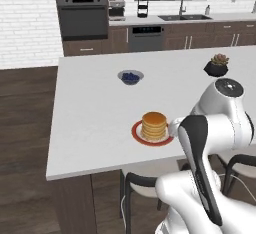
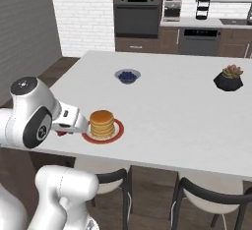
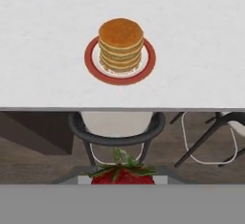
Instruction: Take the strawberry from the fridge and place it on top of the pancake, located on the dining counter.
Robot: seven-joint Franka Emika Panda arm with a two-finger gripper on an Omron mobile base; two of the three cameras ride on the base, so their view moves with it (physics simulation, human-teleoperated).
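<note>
1. dining counter (image 1: 90, 128): broad white top across mid frame.
2. pancake (image 3: 120, 43) stack on red plate (image 3: 91, 60), upper centre of hand view.
3. gripper (image 2: 61, 132): closed around the strawberry (image 3: 122, 174), bottom centre, between the jaws.
4. soft, light, bruisable; best held gently by its sides.

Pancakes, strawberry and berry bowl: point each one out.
pancakes (image 3: 120, 31), hand view, top of the stack.
strawberry (image 3: 123, 176), hand view, red flesh under the green leaves, at the claw.
berry bowl (image 1: 130, 77), left base view, the blue berries inside.
</note>
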